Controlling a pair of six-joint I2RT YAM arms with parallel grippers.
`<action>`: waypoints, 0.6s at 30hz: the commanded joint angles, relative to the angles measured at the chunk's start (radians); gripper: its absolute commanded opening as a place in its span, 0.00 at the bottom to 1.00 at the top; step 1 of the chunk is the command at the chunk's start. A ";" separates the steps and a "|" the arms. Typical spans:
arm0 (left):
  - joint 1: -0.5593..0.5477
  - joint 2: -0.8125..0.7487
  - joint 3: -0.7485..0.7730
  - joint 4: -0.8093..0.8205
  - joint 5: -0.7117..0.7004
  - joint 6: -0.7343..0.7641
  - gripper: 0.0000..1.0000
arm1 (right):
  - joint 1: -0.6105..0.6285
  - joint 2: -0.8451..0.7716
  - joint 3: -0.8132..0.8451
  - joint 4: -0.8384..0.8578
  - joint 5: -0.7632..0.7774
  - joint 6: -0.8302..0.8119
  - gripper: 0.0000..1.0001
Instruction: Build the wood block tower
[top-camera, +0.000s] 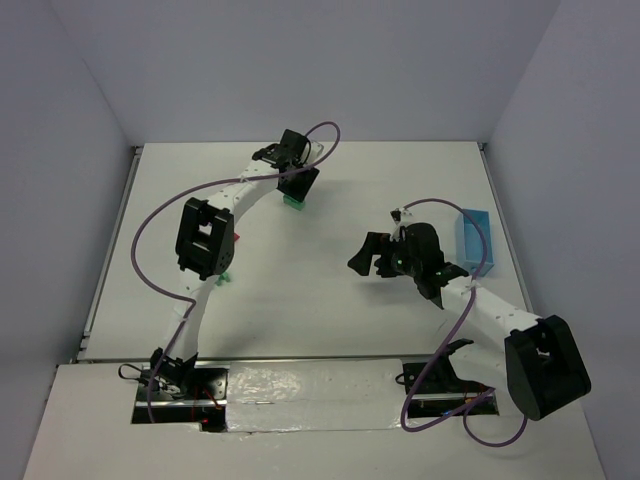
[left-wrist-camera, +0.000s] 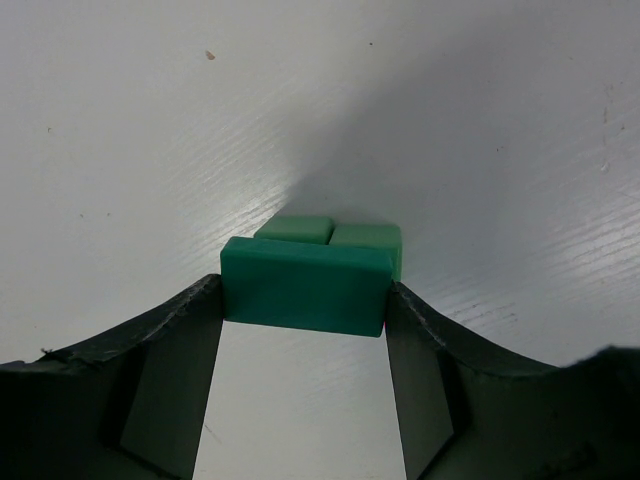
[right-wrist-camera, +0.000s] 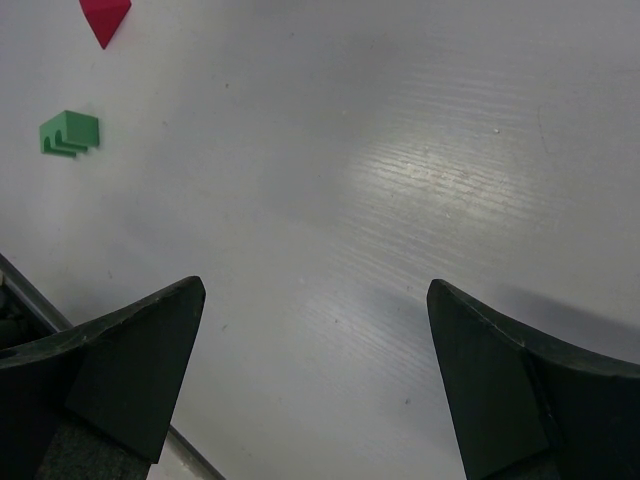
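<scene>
My left gripper (left-wrist-camera: 303, 300) is shut on a long green brick (left-wrist-camera: 305, 285), one finger on each short end. Right behind and under the brick, two smaller green blocks (left-wrist-camera: 293, 229) (left-wrist-camera: 367, 238) stand side by side on the table; I cannot tell whether the brick rests on them. From the top view this group (top-camera: 293, 204) is at the far middle, under the left gripper (top-camera: 297, 188). The red wedge (right-wrist-camera: 104, 18) and a stepped green block (right-wrist-camera: 68, 132) lie loose beside the left arm's elbow. My right gripper (right-wrist-camera: 315, 330) (top-camera: 365, 258) hangs wide open over bare table, holding nothing.
A light blue tray (top-camera: 472, 240) stands at the right, just beyond the right arm's wrist. In the top view the left arm's elbow (top-camera: 205, 238) hangs over the loose green block (top-camera: 226, 278). Purple cables loop off both arms.
</scene>
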 joint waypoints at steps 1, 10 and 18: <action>0.008 0.003 0.037 0.002 0.017 -0.008 0.58 | 0.002 0.008 0.016 0.032 -0.007 -0.012 1.00; 0.011 0.025 0.055 -0.002 0.034 -0.018 0.66 | 0.007 0.011 0.019 0.032 -0.009 -0.017 1.00; 0.014 0.034 0.066 -0.013 0.037 -0.024 0.74 | 0.016 0.012 0.022 0.029 -0.009 -0.022 1.00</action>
